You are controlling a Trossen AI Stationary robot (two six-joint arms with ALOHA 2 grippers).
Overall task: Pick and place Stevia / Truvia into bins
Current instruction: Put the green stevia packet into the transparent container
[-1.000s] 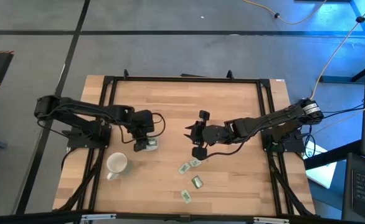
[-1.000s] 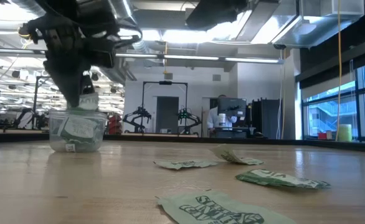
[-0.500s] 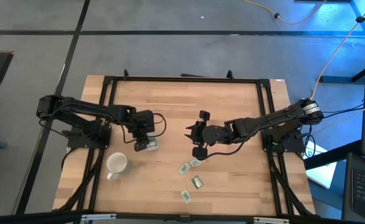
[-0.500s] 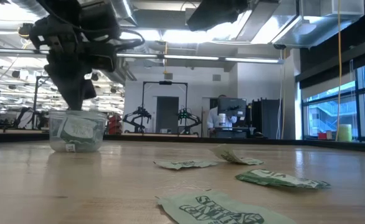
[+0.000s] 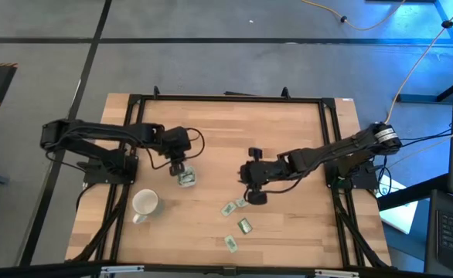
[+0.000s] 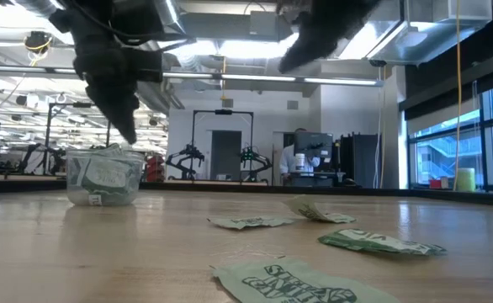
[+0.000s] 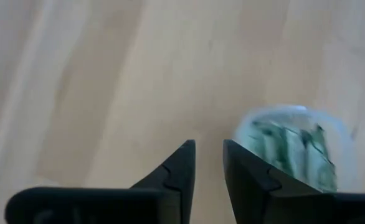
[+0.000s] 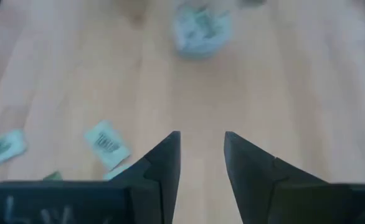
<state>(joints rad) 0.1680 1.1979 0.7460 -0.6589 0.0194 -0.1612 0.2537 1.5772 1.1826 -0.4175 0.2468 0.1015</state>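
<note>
On the wooden table (image 5: 288, 131), a bit to the nine o'clock side of the middle, sits the little clear cup (image 5: 186, 177). It is already stuffed with green and white sachets, and one pokes up over the rim.

The left gripper (image 5: 179, 164) hangs just past the cup, on its twelve o'clock side. Its two dark fingers (image 7: 176, 171) are a small way apart with nothing between them (empty, by the look of it). I think it hangs there because dropping things in from above is the easy way to fill a cup.

More sachets (image 5: 236, 205) lie flat on the wood toward five o'clock from the middle, well apart from the cup. Another one (image 5: 244, 225) lies closer to the six o'clock edge, and one more (image 5: 231, 243) lies nearer still.

The right gripper (image 5: 251, 185) hovers close to that first little pile, on its twelve o'clock side. Its fingers (image 8: 164, 162) are spread apart and hold nothing. My guess is it is open like that so it can go down around a sachet.

A white mug (image 5: 144, 203) stands toward seven o'clock from the cup. No gripper is near it.
</note>
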